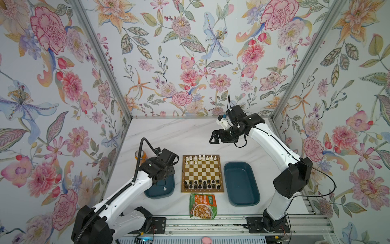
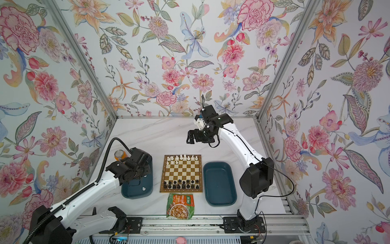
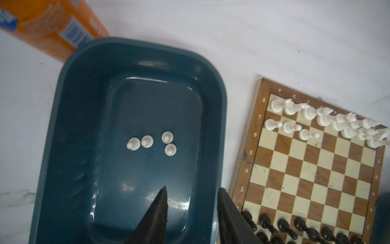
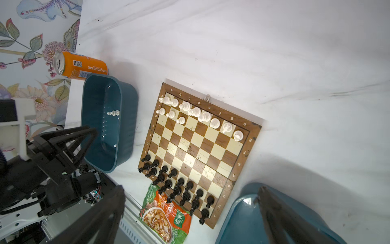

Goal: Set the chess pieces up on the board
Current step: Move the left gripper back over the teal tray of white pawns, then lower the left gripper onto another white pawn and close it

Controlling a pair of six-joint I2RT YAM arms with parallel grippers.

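Note:
The board [image 1: 202, 191] lies mid-table. White chess pieces [image 1: 200, 157] fill its far row, with three white pawns [image 3: 289, 127] in front of them. Black pieces [image 1: 202, 184] stand in its two near rows. Several white pawns [image 3: 147, 141] stand in the left teal tray [image 3: 69, 118], and one more [image 1: 165, 188] sits near its front. My left gripper [image 3: 192, 191] hovers over that tray's board-side wall, open, with nothing between its fingers. In both top views its wrist hides the fingers. My right gripper [image 1: 214, 137] hangs high behind the board, wide open and holding nothing.
An orange can [image 1: 141, 156] stands just behind the left tray. A second teal tray [image 1: 240, 183] lies right of the board. A green and orange food packet [image 1: 203, 206] lies at the board's front edge, by the metal rail [image 1: 211, 224].

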